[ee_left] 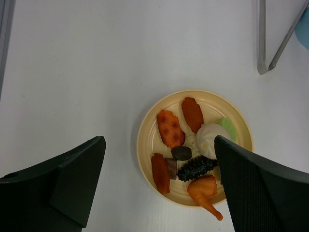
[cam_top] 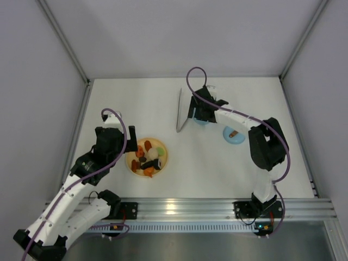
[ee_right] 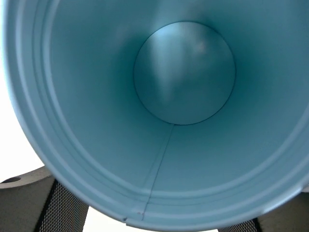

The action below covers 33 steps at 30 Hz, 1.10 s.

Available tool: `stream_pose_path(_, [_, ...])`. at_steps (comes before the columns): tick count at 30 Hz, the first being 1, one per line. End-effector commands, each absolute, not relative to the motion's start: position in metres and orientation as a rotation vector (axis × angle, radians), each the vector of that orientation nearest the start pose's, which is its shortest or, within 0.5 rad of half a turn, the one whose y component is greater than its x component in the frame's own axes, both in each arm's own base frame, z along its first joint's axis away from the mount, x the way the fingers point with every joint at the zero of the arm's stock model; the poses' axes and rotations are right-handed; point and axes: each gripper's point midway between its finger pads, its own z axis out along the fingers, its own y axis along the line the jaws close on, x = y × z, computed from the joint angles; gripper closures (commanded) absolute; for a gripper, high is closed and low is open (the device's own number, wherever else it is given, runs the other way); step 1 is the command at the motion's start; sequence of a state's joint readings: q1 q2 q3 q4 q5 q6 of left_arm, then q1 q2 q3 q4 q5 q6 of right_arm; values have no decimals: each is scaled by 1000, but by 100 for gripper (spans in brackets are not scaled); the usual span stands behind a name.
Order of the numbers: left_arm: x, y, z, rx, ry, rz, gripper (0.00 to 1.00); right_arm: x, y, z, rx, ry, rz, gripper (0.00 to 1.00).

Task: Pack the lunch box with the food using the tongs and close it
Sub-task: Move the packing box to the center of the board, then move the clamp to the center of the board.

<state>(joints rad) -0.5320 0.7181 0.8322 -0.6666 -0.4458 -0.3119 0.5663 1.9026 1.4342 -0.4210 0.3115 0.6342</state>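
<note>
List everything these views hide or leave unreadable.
- Right gripper grip: in the top view it sits over the lunch box, covering most of it. The right wrist view is filled by the box's interior, so contact cannot be told.
- Tongs: in the left wrist view, cut off by the top edge.
- Food: in the top view, the pieces are too small to identify.
- Lid handle: in the top view, too small for detail.
</note>
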Motion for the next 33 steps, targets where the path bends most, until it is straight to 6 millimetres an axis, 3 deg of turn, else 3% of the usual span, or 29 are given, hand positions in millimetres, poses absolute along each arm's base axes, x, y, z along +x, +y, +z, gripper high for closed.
stream_pose_path(1, [242,-71,226,-39,2040,-76,1,418,240,95,236,2414,220,19])
stream_pose_path(9, [241,-71,226,-33,2043,-79,1,404,276,90,294,2421,271,20])
stream_pose_path(13, [241,-71,226,-34,2040,-82,1,406,296,91,348,2388,269,21])
stream_pose_path(15, [241,-72,227,-35,2039,-84,1,403,304,81,364,2408,231,21])
stream_pose_path(16, [241,-72,227,-35,2039,-85,1,410,309,88,377,2386,230,21])
stream_pose_path(18, [240,-72,227,-32,2039,-88,1,410,313,78,409,2408,199,22])
stream_pose_path(23, [239,-72,230,-33,2029,-98,1,421,324,86,458,2367,190,24])
stream_pose_path(31, [238,-73,231,-30,2026,-106,1,433,328,64,452,2404,82,26])
stream_pose_path(33, [238,-72,232,-30,2023,-108,1,437,331,67,451,2402,76,26])
